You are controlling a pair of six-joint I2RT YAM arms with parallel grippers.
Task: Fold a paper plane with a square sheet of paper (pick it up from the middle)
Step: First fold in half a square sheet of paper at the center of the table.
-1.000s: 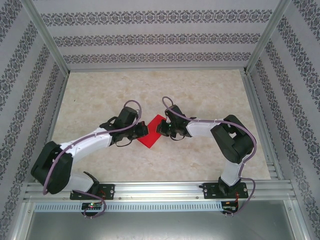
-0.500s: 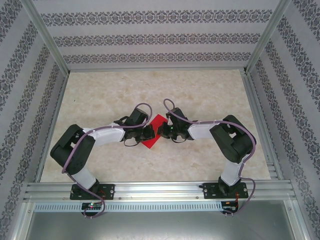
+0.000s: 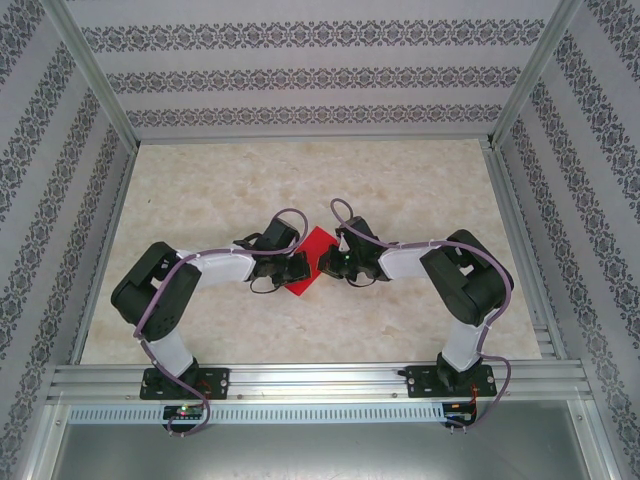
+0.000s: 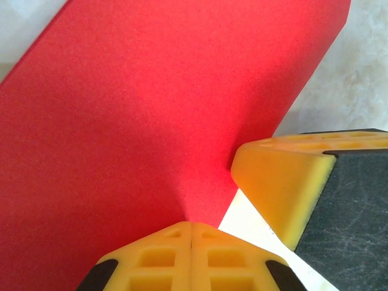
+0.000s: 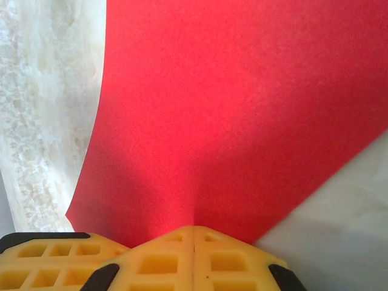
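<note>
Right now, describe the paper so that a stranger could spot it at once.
Find the pale stone-look table between the patterned walls. At its middle the left gripper and the right gripper pinch the paper from either side. It is a plain sheet, bright red against their black and yellow.

The square sheet of paper (image 3: 317, 243) is over the table (image 3: 400, 180), between left tool (image 3: 299, 268) and right tool (image 3: 325, 265).

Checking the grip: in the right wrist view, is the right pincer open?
No, the right pincer is shut, its yellow fingertips pinching an edge of the thin bright red paper sheet.
</note>
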